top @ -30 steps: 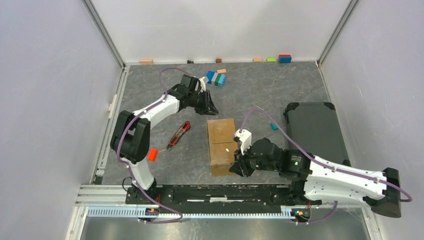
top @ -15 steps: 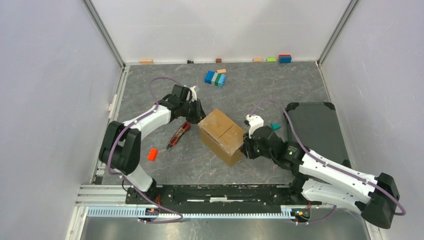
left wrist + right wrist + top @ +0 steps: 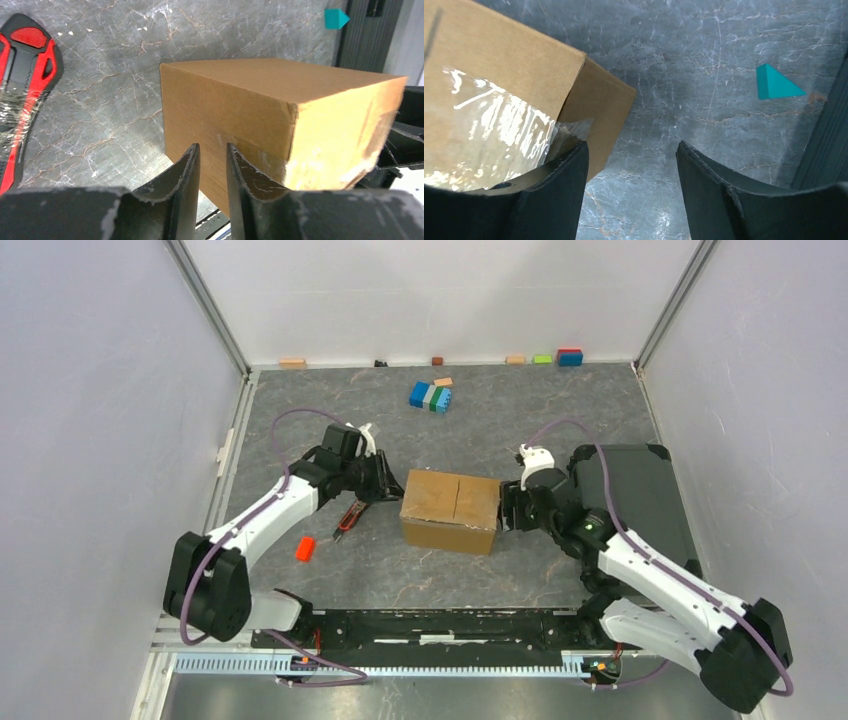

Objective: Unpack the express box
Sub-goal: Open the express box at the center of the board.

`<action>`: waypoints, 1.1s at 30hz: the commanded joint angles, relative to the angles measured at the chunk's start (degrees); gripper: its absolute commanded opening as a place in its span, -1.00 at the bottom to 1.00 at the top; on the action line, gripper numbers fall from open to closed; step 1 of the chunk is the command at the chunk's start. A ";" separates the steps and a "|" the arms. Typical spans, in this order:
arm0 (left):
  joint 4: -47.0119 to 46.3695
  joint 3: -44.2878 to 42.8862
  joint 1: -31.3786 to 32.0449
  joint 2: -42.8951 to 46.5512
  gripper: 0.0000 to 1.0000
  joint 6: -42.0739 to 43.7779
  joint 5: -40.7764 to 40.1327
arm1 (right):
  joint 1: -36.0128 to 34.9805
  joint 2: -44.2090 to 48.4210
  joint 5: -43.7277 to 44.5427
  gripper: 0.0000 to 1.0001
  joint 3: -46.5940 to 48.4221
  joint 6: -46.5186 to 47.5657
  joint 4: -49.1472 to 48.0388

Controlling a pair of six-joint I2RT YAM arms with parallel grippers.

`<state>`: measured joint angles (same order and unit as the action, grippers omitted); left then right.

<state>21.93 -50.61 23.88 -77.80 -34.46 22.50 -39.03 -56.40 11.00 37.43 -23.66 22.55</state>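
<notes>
Resting on the grey marbled table, about midway between the two arms, the express box was a plain brown carton. Its flaps were shut, a seam crossed its top, and glossy clear tape wrinkled over both ends. Left of it lay a red-and-black utility knife and, nearer the front, a small orange block. Bare table stretched behind the box as far as a blue-green block cluster, and more lay open in front. To the right a teal wedge sat near the edge of a flat black tray, leaving only a narrow strip there.

The left gripper faced the box's left end, its fingers drawn nearly together with a thin slit between them and nothing held; contact could not be judged. The right gripper stood spread wide at the taped right end, grasping nothing, with one finger just beside the box's corner.
</notes>
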 commanded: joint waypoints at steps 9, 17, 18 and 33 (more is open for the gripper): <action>8.81 -10.13 -1.49 4.91 -0.21 -0.46 6.75 | 9.53 8.52 -14.01 0.48 4.82 -4.74 0.71; 12.88 -9.43 -1.48 6.81 -0.01 -0.73 10.24 | 15.83 9.08 -30.58 0.39 1.43 -11.23 -7.00; 12.96 -9.27 -1.38 6.53 -0.01 -0.82 11.42 | 15.91 8.96 -32.34 0.38 0.72 -12.23 -8.28; 11.99 -9.07 1.08 4.67 -0.10 -2.12 14.36 | 16.03 9.69 -37.62 0.09 -3.32 -17.69 -13.13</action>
<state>34.33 -58.98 24.32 -73.12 -34.63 33.85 -23.18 -47.62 -24.51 34.33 -39.79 13.26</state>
